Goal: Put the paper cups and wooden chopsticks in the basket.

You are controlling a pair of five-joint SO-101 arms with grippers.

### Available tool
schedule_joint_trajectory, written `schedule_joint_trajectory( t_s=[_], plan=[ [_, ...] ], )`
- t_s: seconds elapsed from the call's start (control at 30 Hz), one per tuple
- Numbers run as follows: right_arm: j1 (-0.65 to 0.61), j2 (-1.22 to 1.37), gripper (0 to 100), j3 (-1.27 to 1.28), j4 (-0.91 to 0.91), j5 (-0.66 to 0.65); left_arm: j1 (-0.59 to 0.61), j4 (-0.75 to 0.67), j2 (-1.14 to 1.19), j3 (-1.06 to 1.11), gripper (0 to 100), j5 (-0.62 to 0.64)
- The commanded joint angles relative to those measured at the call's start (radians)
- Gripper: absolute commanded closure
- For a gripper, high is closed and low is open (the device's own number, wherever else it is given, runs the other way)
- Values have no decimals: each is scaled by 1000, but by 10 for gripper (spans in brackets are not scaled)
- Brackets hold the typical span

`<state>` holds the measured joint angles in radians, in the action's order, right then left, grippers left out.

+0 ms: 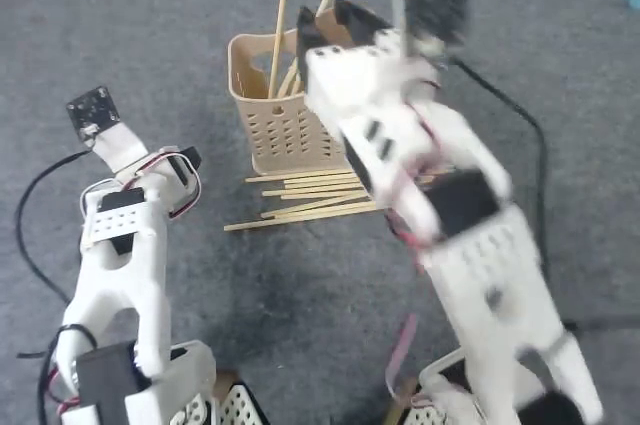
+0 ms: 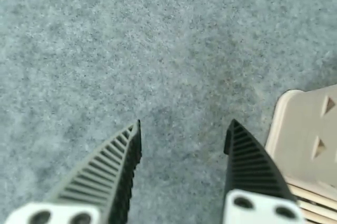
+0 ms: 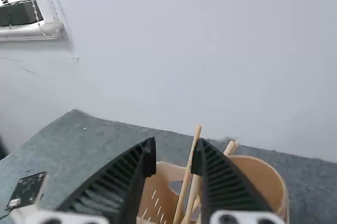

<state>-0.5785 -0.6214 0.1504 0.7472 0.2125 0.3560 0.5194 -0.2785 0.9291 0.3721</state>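
A beige slotted basket (image 1: 283, 115) stands at the back of the grey carpet with several wooden chopsticks (image 1: 279, 35) sticking up out of it. More chopsticks (image 1: 312, 199) lie loose on the carpet just in front of it. My right gripper (image 1: 326, 25) hangs over the basket's right rim. In its wrist view it (image 3: 172, 158) is slightly open, and an upright chopstick (image 3: 190, 174) shows through the gap, not pinched. A rounded tan shape (image 3: 260, 179) sits behind; I cannot tell whether it is a cup or the rim. My left gripper (image 2: 184, 129) is open over bare carpet, left of the basket (image 2: 308, 145).
Cables trail on the carpet at the far left (image 1: 30, 225) and behind the right arm (image 1: 525, 125). A white wall (image 3: 200, 50) rises behind the basket. Open carpet (image 1: 300, 295) lies between the two arm bases.
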Motion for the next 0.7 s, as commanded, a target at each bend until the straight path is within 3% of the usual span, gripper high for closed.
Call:
schedule_joint_trajectory(
  t_s=[0.0,0.23,0.47,0.57,0.67],
  plan=[
    [-5,-217,935,-31,271,-23,-3,-21,0,-18,761,-12],
    [-4,-521,940,126,679,-26,-3,-18,0,-13,761,-12],
    [16,-808,940,479,865,-31,-3,-6,-2,-12,761,-21],
    [68,-917,943,770,840,-143,-3,43,-9,-19,761,-83],
    [228,-1017,943,861,765,-327,-3,48,-9,-19,761,-94]
  ],
)
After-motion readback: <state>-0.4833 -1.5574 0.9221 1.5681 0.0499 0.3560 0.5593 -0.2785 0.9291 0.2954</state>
